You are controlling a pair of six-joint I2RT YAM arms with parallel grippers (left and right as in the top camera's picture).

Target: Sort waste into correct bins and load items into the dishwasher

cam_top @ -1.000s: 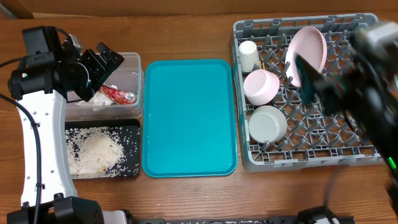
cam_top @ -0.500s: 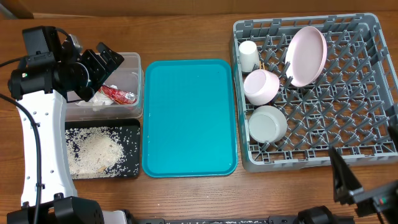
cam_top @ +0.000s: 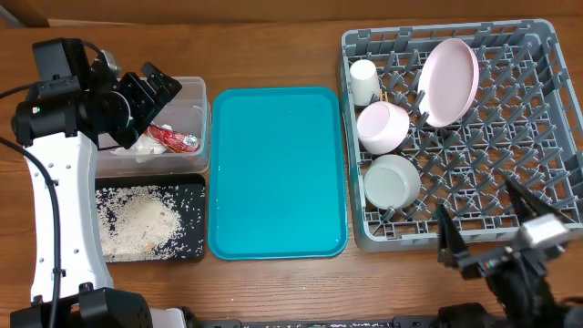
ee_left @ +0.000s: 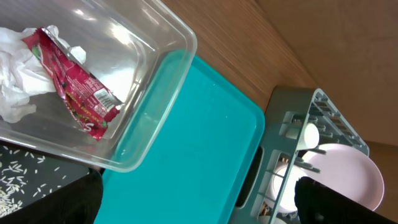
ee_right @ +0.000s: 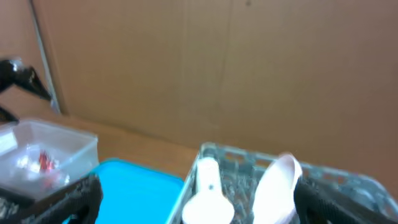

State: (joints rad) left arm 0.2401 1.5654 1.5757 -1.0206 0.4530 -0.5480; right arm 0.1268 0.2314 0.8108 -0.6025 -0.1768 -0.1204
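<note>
The clear tub (cam_top: 193, 100) holds the red-and-white wrapper (cam_top: 173, 138) and the crumpled napkin (cam_top: 144, 151); the wrapper (ee_left: 78, 93) and napkin (ee_left: 17, 81) show close up in the left wrist view. Rice (cam_top: 146, 219) lies in the black tray (cam_top: 196, 187). In the grey dish rack (cam_top: 537, 118) stand the pink plate (cam_top: 451, 80), the white cup (cam_top: 364, 80) and two bowls (cam_top: 383, 126) (cam_top: 392, 180). My left gripper (cam_top: 150, 91) hangs open and empty above the tub. My right gripper (cam_top: 485, 220) is open and empty at the rack's front edge.
The teal serving tray (cam_top: 278, 173) lies bare between the bins and the rack. A cardboard wall (ee_right: 217, 68) stands behind the table. The left arm's white link (cam_top: 59, 210) runs down the table's left side beside the black tray.
The right arm has pulled back from over the rack's right side to the rack's front edge, jaws still open. The left arm and all objects have stayed put.
</note>
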